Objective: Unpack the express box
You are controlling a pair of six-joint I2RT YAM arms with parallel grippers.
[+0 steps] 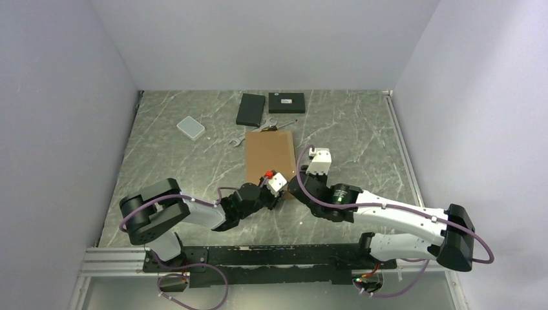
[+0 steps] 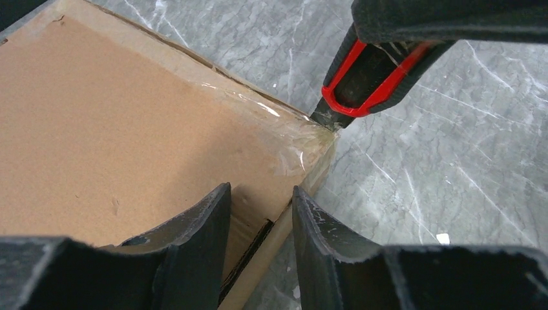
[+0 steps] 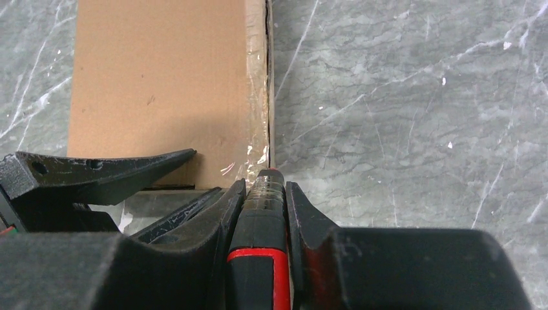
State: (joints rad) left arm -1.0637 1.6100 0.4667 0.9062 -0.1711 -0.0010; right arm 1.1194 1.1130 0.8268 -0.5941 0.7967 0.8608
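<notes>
Box [image 1: 270, 154] flat mid-table, lid taped. Right gripper [image 3: 265, 185] clamped on cutter [image 3: 257, 271], tip at near corner seam. Left gripper [image 2: 261, 194] jaws apart, straddling near edge. Risks: blade skids off tape [image 2: 258, 106], cuts too deep; unpinned box slides.

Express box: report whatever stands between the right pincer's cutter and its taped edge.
Nothing visible. The right pincer holds the cutter with its tip at the taped corner of the express box; the left pincer sits beside it, clear of the taped edge.
</notes>
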